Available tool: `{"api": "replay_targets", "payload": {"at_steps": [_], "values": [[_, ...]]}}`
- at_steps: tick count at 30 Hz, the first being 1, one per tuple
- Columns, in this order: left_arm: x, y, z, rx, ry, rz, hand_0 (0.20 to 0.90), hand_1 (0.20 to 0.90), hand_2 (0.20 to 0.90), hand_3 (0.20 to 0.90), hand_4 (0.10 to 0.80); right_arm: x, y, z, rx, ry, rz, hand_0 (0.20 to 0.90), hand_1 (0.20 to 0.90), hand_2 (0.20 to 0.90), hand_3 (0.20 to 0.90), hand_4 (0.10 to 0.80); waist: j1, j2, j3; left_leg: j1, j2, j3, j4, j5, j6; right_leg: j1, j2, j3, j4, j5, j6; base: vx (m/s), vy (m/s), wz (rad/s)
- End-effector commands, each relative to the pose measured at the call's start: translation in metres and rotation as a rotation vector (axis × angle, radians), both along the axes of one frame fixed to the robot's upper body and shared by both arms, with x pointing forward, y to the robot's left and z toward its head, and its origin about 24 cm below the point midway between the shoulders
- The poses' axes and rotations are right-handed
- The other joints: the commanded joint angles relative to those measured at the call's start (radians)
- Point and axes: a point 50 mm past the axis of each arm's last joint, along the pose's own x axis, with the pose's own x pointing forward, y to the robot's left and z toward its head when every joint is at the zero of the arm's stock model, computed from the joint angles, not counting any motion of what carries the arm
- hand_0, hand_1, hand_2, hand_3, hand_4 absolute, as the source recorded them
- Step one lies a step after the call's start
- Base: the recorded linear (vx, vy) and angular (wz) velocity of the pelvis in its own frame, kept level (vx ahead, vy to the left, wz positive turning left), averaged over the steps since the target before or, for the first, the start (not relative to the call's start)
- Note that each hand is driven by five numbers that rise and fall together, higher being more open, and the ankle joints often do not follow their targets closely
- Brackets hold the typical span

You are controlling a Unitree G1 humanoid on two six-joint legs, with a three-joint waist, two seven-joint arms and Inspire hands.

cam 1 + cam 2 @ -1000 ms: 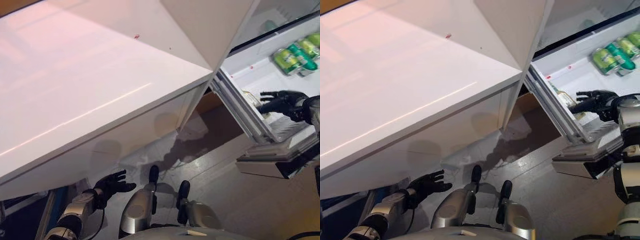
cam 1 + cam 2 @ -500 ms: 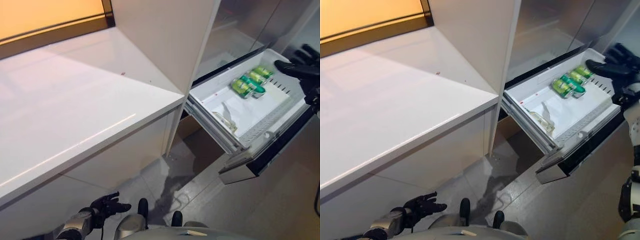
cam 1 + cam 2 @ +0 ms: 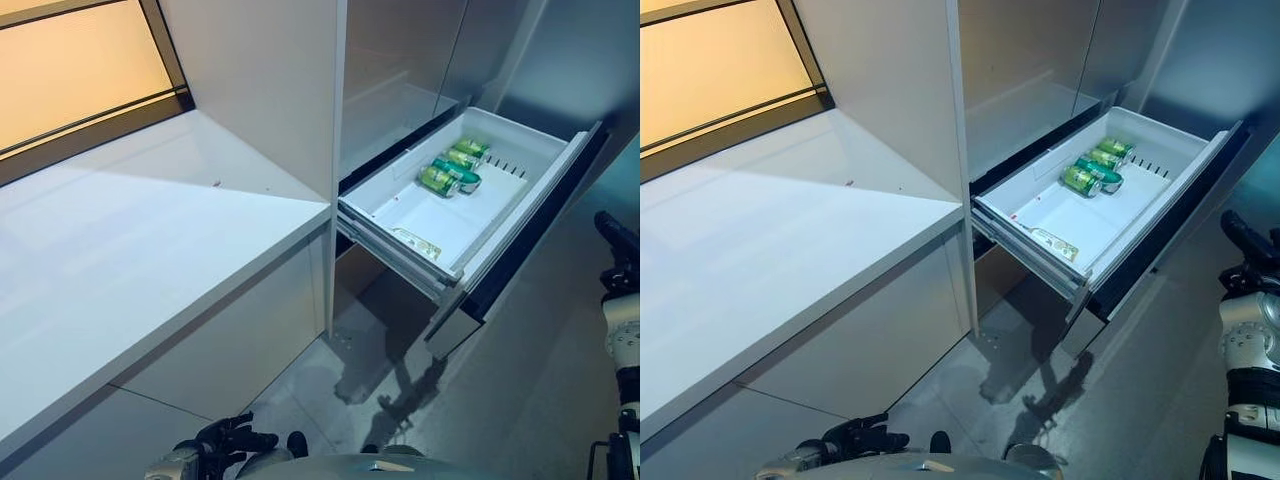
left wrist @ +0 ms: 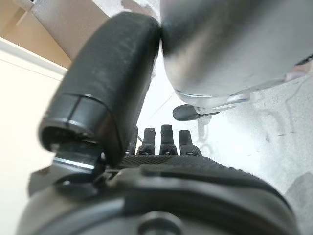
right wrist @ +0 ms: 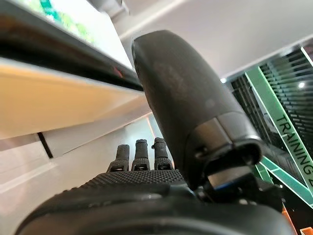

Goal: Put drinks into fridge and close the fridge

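The fridge's white drawer [image 3: 455, 215] stands pulled out at the upper right. Four green drink cans [image 3: 448, 172] lie side by side at its far end. A pale flat packet [image 3: 416, 243] rests near its front wall. My right hand [image 3: 1245, 238] hangs outside the drawer, to the right of its dark front panel and clear of it. The right wrist view shows its fingers [image 5: 142, 154] straight and holding nothing. My left hand [image 3: 232, 440] sits low by the floor at the bottom edge, fingers [image 4: 166, 139] straight and empty.
A long white counter [image 3: 150, 250] fills the left. A tall white cabinet side [image 3: 260, 90] stands between it and the fridge's grey upper doors [image 3: 400, 70]. Grey floor [image 3: 520, 380] lies below and to the right of the drawer.
The camera has risen and swung, so the whole scene has shifted. My right hand has left the inside of the drawer and now hangs beyond its front. The cans lie as before.
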Motion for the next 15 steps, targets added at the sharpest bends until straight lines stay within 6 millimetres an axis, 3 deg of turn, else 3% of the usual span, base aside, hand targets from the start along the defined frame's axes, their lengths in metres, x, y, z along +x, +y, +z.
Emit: {"api": "replay_targets", "payload": {"at_steps": [1, 9, 15], "values": [[0.001, 0.000, 0.000, 0.021, 0.001, -0.023, 0.900, 0.900, 0.900, 0.900, 0.800, 0.008, -0.010, 0.067, -0.087, -0.308, -0.028, 0.900, 0.900, 0.900, 0.900, 0.800, 0.069, -0.019, 0.024, -0.059, -0.045, -0.008, 0.285, -0.309, 0.057, -0.083, -0.040, -0.074, 0.250, -0.119, -0.040, -0.032, 0.039, 0.13], [0.010, -0.003, 0.004, 0.015, -0.054, 0.045, 0.900, 0.900, 0.900, 0.900, 0.800, 0.037, 0.012, 0.071, -0.074, -0.334, 0.163, 0.900, 0.900, 0.900, 0.900, 0.800, 0.092, -0.004, 0.115, -0.213, -0.060, -0.016, 0.429, -0.321, 0.081, -0.252, -0.069, -0.063, 0.433, -0.145, -0.063, -0.095, 0.042, 0.06], [0.009, -0.003, 0.005, 0.008, -0.074, 0.103, 0.900, 0.900, 0.900, 0.900, 0.800, 0.063, 0.031, 0.085, -0.071, -0.348, 0.307, 0.900, 0.900, 0.900, 0.900, 0.800, 0.115, 0.008, 0.158, -0.270, -0.066, -0.019, 0.440, -0.295, 0.077, -0.320, -0.073, -0.067, 0.484, -0.151, -0.072, -0.056, 0.035, -0.01]]}}
